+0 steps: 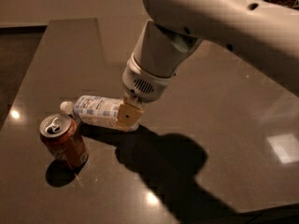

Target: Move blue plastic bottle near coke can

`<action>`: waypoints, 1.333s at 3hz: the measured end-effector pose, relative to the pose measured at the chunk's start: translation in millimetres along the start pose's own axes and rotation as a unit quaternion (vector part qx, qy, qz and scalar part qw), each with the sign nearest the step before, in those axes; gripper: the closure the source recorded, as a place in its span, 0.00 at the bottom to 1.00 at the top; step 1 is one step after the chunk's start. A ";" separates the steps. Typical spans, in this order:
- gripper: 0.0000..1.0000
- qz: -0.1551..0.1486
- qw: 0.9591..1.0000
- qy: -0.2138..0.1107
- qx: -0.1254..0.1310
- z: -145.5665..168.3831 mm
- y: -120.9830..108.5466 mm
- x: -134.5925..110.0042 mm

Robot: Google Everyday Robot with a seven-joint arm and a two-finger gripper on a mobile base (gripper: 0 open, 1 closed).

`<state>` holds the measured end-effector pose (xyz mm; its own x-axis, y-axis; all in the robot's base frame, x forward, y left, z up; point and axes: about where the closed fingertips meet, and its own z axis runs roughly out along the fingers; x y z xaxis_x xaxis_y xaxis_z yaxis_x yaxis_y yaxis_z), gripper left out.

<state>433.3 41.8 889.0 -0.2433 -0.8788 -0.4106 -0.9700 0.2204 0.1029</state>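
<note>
The blue plastic bottle [96,111] is a small clear bottle with a white cap and a bluish-print label. It lies on its side, cap pointing left, held just above the dark table [224,139]. My gripper [128,115] is shut on the bottle's base end; one tan finger pad [129,115] shows in front. The coke can [63,141], red-orange with a silver top, stands upright just below and left of the bottle, very close to it.
The white arm [210,27] reaches in from the upper right and casts a large shadow on the table right of the can. The table's left edge runs to the left of the can. The flat dark blue packet is hidden.
</note>
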 end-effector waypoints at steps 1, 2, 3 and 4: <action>1.00 -0.017 1.000 0.003 -0.006 4.0 16.8 9.6; 0.82 -0.026 0.999 0.015 -0.014 12.7 26.6 18.7; 0.59 -0.033 0.999 0.022 -0.020 18.2 30.9 22.8; 0.28 -0.038 0.999 0.024 -0.020 22.0 32.0 23.2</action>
<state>396.6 37.8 862.8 -0.1674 -0.9115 -0.3757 -0.9847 0.1355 0.1099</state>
